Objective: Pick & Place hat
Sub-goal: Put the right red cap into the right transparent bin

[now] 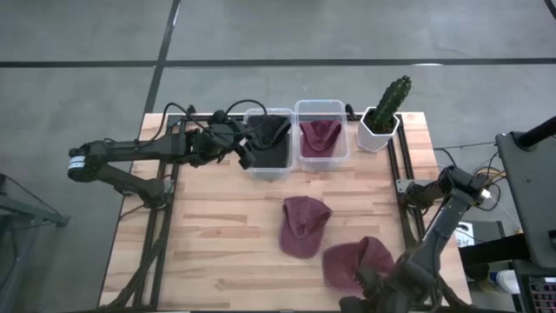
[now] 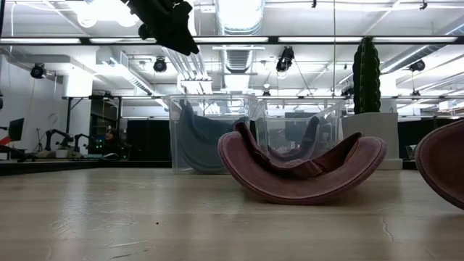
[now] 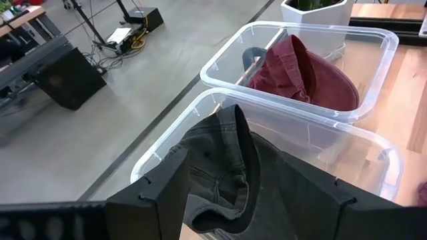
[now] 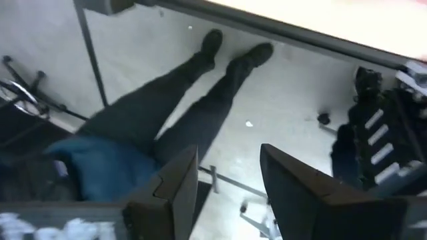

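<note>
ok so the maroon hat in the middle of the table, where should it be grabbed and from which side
Grip the maroon hat by the raised folded ridge along its middle, coming straight down from above. In the low view it lies curled like a bowl with both ends lifted, so the upstanding fold gives the fingers something to pinch. The right end effector is probably nearer.

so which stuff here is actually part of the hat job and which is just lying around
Part of the job:
- dark hat in the left bin
- maroon hat in the right bin
- two maroon hats loose on the table
- left gripper, open over the left bin
- right gripper, on the move

Lying about:
- potted cactus
</note>
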